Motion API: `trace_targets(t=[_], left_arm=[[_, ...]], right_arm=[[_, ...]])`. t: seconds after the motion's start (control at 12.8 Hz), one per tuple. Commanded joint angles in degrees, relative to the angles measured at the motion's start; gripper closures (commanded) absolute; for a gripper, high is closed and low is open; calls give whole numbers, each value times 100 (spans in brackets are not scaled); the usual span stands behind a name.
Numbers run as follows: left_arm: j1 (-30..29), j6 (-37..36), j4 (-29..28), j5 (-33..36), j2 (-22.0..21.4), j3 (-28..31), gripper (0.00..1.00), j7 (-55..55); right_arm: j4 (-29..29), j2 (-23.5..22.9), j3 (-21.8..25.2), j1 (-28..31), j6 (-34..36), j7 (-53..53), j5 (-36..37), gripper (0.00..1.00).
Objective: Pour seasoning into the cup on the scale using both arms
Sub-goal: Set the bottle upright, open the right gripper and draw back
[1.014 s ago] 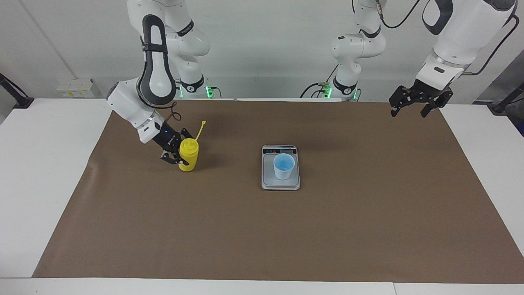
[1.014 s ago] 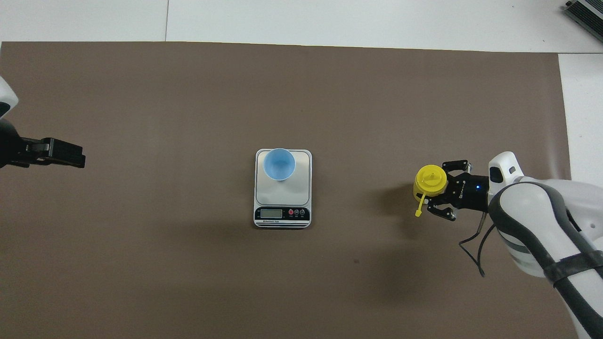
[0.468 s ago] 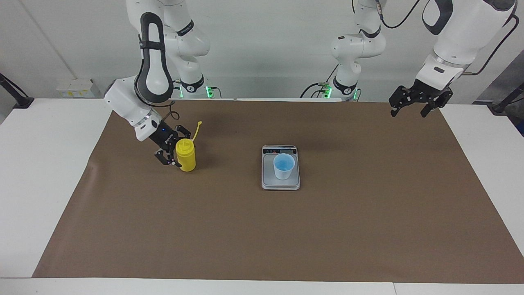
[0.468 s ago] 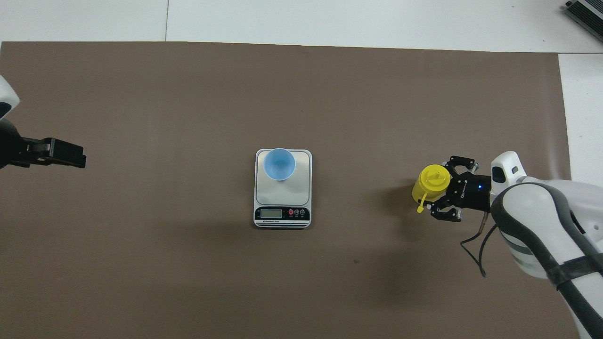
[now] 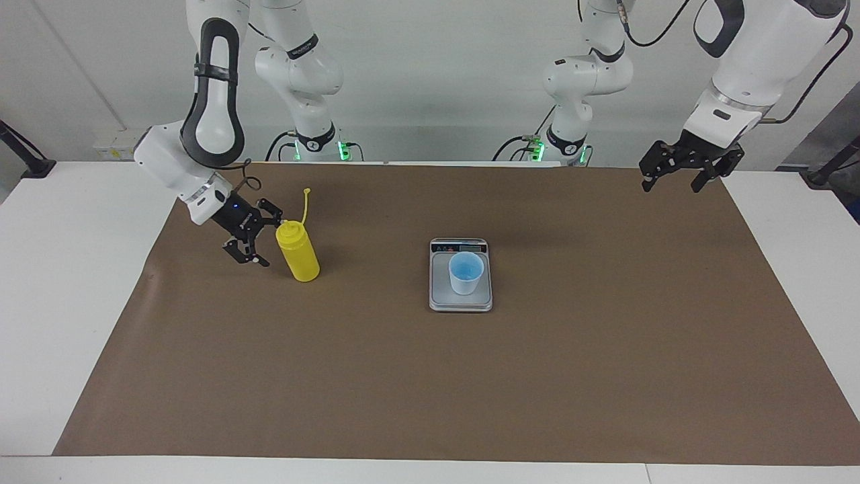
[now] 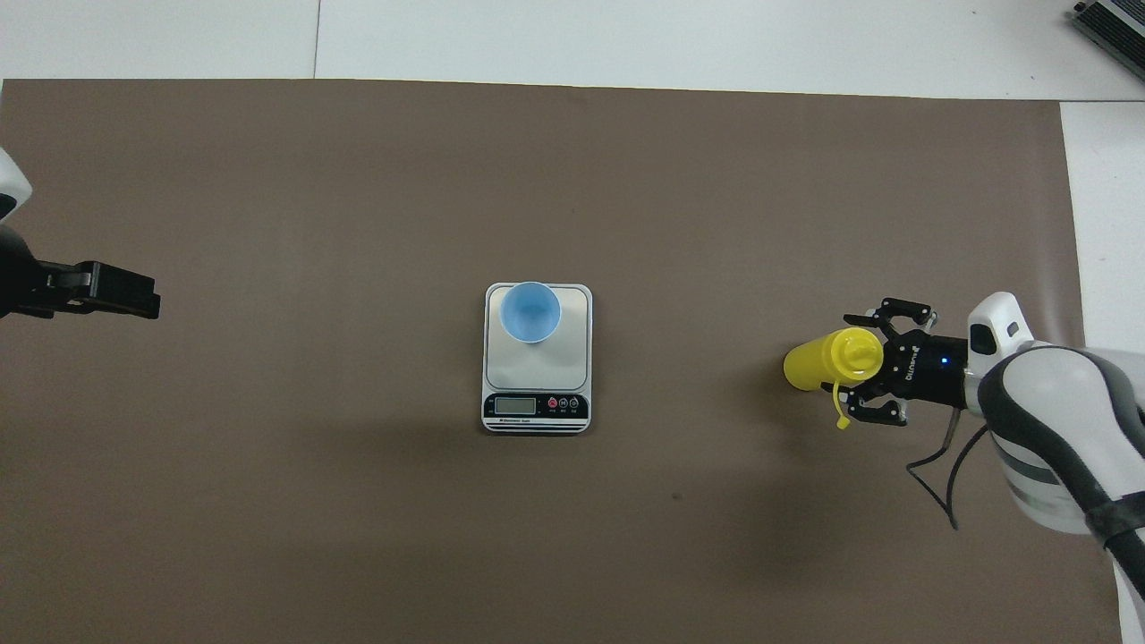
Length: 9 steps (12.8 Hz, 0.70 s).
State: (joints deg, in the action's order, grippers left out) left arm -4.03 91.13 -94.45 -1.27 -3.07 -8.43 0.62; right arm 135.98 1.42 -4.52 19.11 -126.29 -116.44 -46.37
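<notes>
The brown mat (image 5: 430,376) lies mostly bare around the scale (image 5: 460,296) at its middle, where the cup (image 5: 465,273) stands. The yellow seasoning bottle (image 5: 299,252) stands tilted toward the right arm's end. The right gripper (image 5: 259,238), fingers spread, holds nothing just beside it. The left gripper (image 5: 678,176) waits, spread, above the mat's edge; overhead, only its tip (image 6: 116,292) shows.

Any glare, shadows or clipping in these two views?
Facing view: even light, no glare on the scale; soft shadow on the mat beside the yellow bottle. Overhead view: broad faint shadows on the brown mat; left gripper cut by the frame edge.
</notes>
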Motion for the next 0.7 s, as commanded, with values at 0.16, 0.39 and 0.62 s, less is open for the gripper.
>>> trace_targets(t=[0.16, 0.39, 0.62], left_arm=[[-36, -78, -20, -5, -71, -10, 0, -45], [-54, -78, -20, -14, -71, -1, 0, -53], [-54, -78, -20, -5, -71, -1, 0, -53]], right_arm=[[-501, 139, -31, 304, 683, 349, 917, 0], [-713, 586, -92, 208, 895, 1593, 1865, 0], [-861, 1157, -189, -222, 1604, 3918, 2533, 0]])
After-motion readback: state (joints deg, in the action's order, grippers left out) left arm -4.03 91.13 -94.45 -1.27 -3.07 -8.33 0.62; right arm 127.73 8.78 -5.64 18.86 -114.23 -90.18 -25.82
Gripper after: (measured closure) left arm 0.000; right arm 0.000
